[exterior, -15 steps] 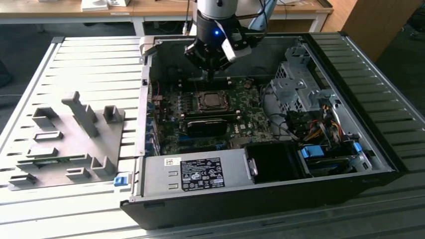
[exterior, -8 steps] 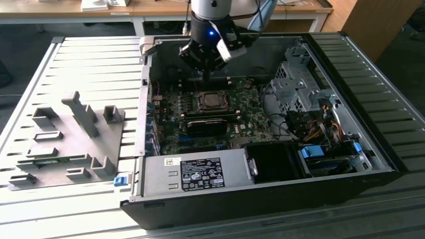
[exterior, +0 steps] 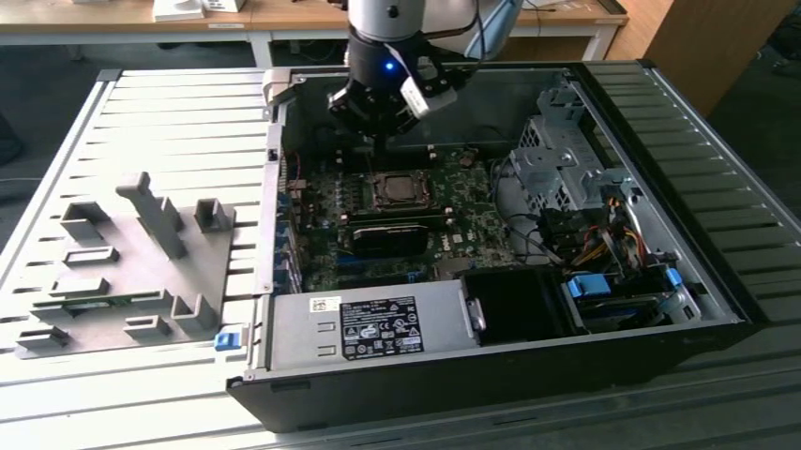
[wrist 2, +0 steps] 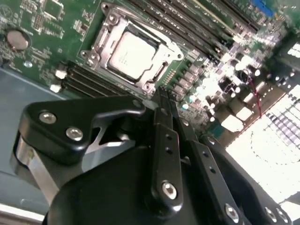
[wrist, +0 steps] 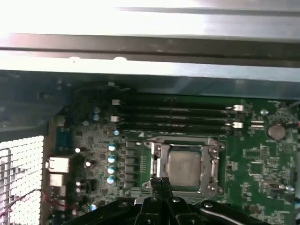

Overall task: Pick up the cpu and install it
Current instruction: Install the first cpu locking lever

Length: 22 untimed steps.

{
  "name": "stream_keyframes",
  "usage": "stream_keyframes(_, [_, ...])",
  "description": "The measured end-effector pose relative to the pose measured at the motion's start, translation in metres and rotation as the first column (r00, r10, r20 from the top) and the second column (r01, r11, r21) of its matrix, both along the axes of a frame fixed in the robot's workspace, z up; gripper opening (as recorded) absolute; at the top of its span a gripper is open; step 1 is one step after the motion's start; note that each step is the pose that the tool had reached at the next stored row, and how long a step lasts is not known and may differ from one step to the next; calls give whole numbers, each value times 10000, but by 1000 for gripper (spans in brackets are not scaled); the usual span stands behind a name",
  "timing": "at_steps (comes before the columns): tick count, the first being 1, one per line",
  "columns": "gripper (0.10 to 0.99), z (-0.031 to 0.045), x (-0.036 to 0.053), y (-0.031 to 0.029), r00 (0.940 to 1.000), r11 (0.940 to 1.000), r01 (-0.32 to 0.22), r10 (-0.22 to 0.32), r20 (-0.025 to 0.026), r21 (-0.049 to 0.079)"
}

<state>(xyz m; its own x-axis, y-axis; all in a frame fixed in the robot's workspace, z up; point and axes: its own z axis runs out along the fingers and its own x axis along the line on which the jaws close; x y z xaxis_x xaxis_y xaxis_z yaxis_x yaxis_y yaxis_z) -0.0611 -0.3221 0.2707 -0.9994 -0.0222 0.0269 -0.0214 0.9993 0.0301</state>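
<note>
Ribbed metal tabletop (exterior: pixel 163 122) fills my exterior view; at its left sits one grey fixture tray (exterior: pixel 126 272). Moving right, one open computer case (exterior: pixel 501 234), its power supply (exterior: pixel 370 328) carrying labels I can't make out. My gripper (wrist 2: pixel 161 96) hangs over the motherboard (exterior: pixel 414 234), fingers pressed together, holding nothing. One cpu (wrist 2: pixel 131 56) lies seated in the socket (wrist: pixel 184 164), just beside the fingertips.

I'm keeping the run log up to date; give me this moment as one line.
cpu: seated in motherboard socket | end effector: shut, empty, above socket edge | case: open
</note>
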Motion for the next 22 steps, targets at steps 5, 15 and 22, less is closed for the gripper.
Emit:
stream_keyframes(5, [106, -23, -180, 14, 9996, 10000, 1, -1, 269, 5])
stream_keyframes(15, [106, -63, -254, 20, 9992, 10000, 97, -97, 380, 4])
stream_keyframes(22, [106, -82, -254, 59, 9992, 9999, 129, -129, 381, 4])
